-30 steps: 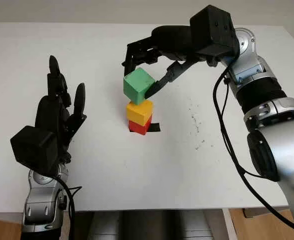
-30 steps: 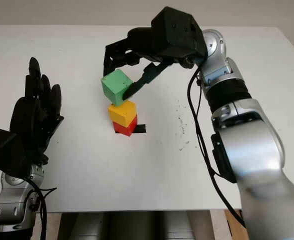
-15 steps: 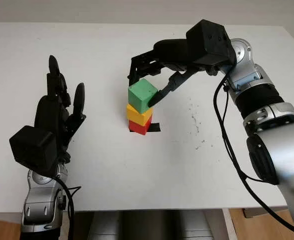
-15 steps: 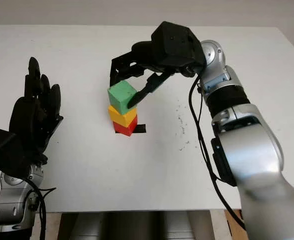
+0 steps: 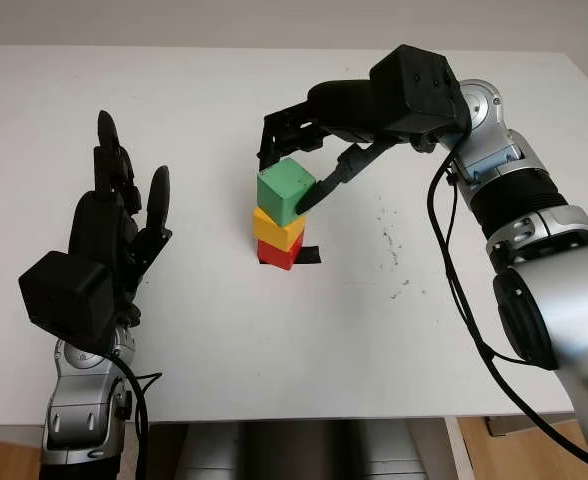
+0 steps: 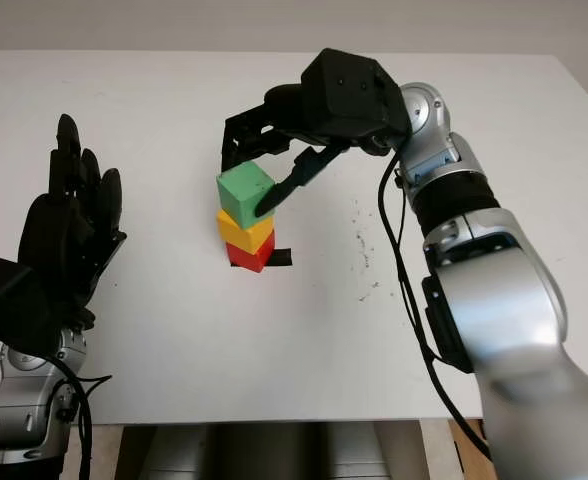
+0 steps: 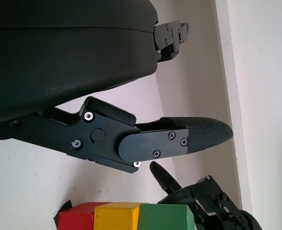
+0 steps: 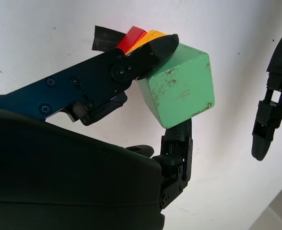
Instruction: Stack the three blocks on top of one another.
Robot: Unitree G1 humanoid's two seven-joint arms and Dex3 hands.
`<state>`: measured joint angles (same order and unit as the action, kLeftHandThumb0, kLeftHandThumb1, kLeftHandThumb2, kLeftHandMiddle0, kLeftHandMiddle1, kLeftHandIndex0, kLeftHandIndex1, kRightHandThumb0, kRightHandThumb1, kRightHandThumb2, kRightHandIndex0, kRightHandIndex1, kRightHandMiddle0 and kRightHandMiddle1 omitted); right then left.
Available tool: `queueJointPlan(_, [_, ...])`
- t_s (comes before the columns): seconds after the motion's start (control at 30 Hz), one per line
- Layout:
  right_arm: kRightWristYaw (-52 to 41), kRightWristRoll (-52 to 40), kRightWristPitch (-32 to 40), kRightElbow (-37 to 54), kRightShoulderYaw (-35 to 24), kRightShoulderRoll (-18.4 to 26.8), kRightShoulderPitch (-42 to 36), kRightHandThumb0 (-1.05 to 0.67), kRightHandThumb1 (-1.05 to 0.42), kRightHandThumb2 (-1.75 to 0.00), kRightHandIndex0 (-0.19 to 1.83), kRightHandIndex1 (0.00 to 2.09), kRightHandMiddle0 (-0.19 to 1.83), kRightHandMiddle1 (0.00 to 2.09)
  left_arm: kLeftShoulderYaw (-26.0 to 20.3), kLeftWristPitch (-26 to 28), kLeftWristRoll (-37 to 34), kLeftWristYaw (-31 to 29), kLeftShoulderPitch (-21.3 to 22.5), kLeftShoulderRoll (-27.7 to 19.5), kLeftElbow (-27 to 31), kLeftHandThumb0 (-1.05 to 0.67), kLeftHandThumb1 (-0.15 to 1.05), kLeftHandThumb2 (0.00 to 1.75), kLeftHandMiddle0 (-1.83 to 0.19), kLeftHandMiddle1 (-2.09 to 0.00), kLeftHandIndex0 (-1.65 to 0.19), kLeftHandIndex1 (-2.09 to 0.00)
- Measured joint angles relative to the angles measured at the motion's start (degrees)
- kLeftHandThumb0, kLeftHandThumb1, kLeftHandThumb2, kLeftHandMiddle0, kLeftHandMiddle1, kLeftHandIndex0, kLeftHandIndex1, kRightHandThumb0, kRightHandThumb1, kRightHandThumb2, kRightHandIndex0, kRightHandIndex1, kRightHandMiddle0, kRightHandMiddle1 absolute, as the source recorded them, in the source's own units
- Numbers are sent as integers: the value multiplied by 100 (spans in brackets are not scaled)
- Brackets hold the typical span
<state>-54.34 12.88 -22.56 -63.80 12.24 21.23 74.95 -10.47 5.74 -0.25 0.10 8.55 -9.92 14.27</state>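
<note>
A green block (image 5: pixel 286 190) sits tilted on a yellow block (image 5: pixel 277 229), which stands on a red block (image 5: pixel 279 254) near the table's middle. My right hand (image 5: pixel 288 178) reaches in from the right and is shut on the green block: the thumb (image 8: pixel 153 50) presses one side and a finger (image 8: pixel 179 139) the opposite side. In the right wrist view the green block (image 8: pixel 179 88) covers most of the yellow and red ones. My left hand (image 5: pixel 114 225) is open, held about level over the table's left side, well apart from the stack (image 7: pixel 126 216).
A small black tape mark (image 5: pixel 310 255) lies on the white table (image 5: pixel 374 330) beside the red block. Dark speckles (image 5: pixel 392 245) dot the table to the right of the stack. The right arm's cable (image 5: pixel 454 290) hangs over the right side.
The right hand has brought the green block down and slightly right onto the yellow block. Over the last half second it barely moved. The left hand has stayed still.
</note>
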Motion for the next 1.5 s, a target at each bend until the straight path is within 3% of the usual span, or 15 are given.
queueJointPlan(0.23, [-192, -76, 116, 37, -9, 87, -7, -68, -87, -5, 3, 1, -8, 59, 0, -8, 16, 3, 0, -1, 0, -77, 105, 54, 19, 0, 19, 0])
queueJointPlan(0.47, [-553, -503, 390, 399, -274, 308, -35, -82, -87, -6, -19, 0, -19, 4, 3, -30, 27, -2, 5, -6, -9, -80, 105, 53, 19, 0, 19, 0])
queueJointPlan(0.73, [-643, -1263, 1176, 936, -883, 514, -209, -95, -94, -8, -19, 0, -19, 0, 1, -52, 7, -6, 37, -8, -76, -80, 105, 51, 19, 0, 19, 0])
queueJointPlan(0.87, [276, -1796, 1639, 1745, -1512, 546, -961, -90, -104, -35, -19, 0, -19, 0, -2, -142, 8, -6, 56, -9, -183, -79, 105, 51, 19, 0, 19, 0])
queueJointPlan(0.9, [503, -1864, 1764, 1997, -1610, 533, -1237, -83, -104, -52, -19, 0, -19, 0, -1, -146, -7, -6, 58, -6, -194, -80, 105, 50, 19, 0, 19, 0])
queueJointPlan(1.0, [1158, -2050, 2061, 2892, -1792, 325, -2285, -79, -105, -68, -19, 0, -19, 0, -23, -159, -100, -4, 67, 10, -262, -79, 105, 49, 19, 0, 19, 0])
queueJointPlan(1.13, [2078, -2281, 2628, 3923, -1870, -188, -3449, -83, -105, -74, -19, 0, -19, 0, -27, -236, -144, -57, 108, -16, -383, -79, 105, 52, 19, 0, 19, 0])
queueJointPlan(1.27, [2823, -2476, 2866, 4410, -1990, -593, -3787, -82, -105, -78, -19, 0, -19, 0, -28, -288, -141, -167, 207, -137, -525, -80, 105, 54, 19, 0, 19, 0])
queueJointPlan(1.5, [3641, -2402, 2870, 4535, -2040, -794, -3837, -77, -105, -79, -19, 0, -19, 0, -50, -314, -205, -265, 369, -265, -728, -80, 105, 52, 19, 0, 19, 0])
